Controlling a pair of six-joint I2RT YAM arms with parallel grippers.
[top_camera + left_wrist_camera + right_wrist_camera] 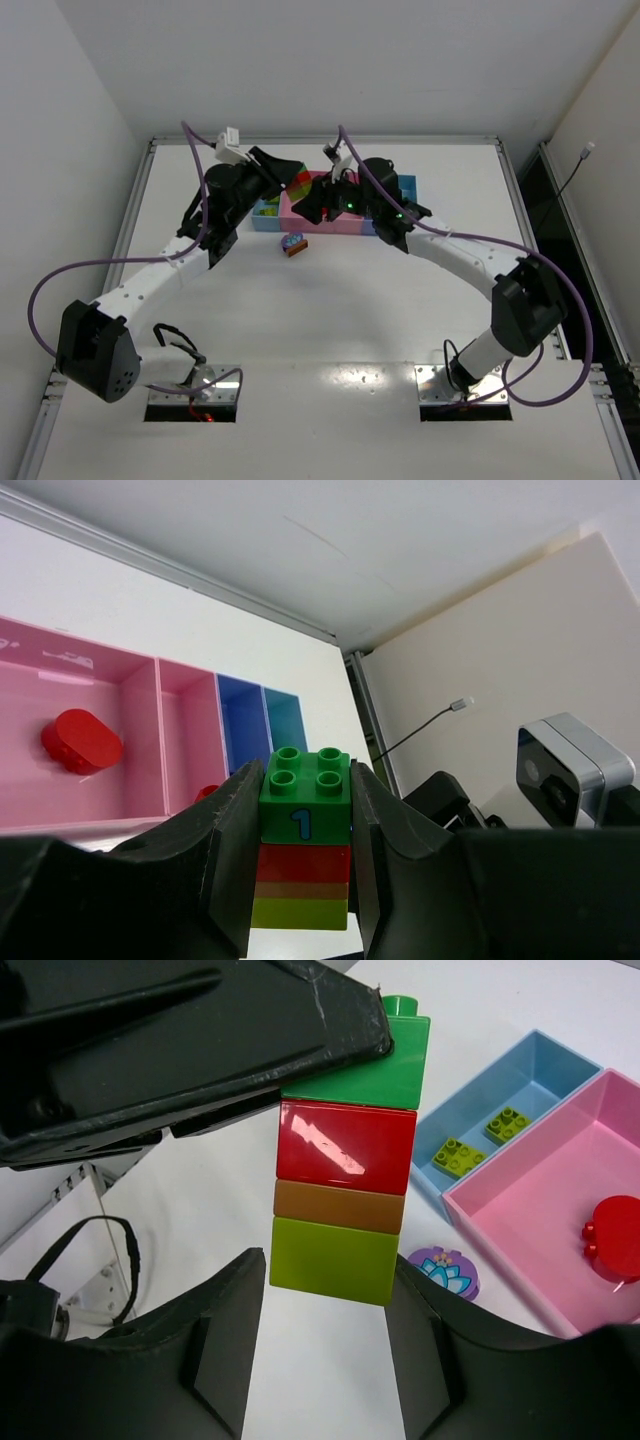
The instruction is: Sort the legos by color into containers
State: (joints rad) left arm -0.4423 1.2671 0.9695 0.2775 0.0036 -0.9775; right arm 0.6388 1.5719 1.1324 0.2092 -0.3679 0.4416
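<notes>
meeting over the containers [320,228] in the top view, the left hand [292,180] and right hand [322,203] share one stack of legos [302,184], likely to pull it apart for sorting. from the left wrist, that hand clamps the green brick [305,790] on top. from the right wrist, the fingers flank the lime brick [330,1258]; whether they squeeze it i cannot tell. a purple piece [445,1270] lies on the bench [330,1380].

top: overhead, far, whole table [330,305] | wrists: close, opposed | shared: brick stack [303,865]
</notes>
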